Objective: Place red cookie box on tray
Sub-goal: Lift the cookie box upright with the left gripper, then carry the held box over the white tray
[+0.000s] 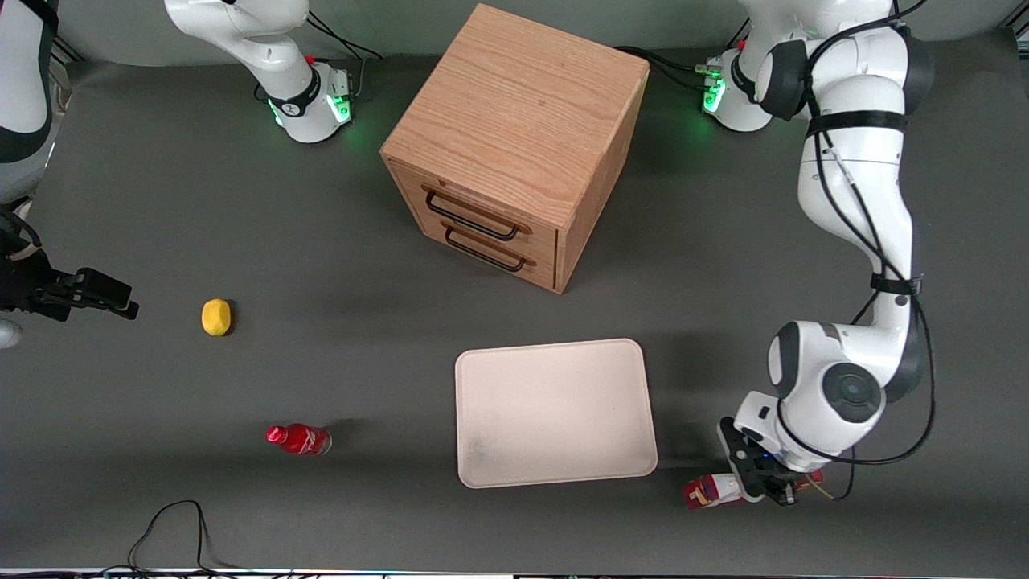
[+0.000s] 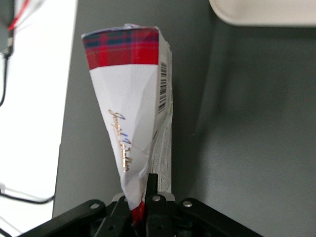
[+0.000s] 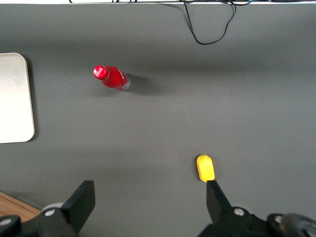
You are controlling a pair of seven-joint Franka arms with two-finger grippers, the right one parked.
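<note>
Your gripper point(image 1: 762, 481) has its jaws clamped on one end of the red cookie box point(image 2: 129, 118), low over the worktop beside the tray point(image 1: 555, 412); the crumpled carton may slip or swing loose.

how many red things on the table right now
2. The small red bottle lies toward the parked arm's end, nearer the front camera than the yellow lemon. The red cookie box sits beside the cream-white tray, with the left gripper shut on it.
</note>
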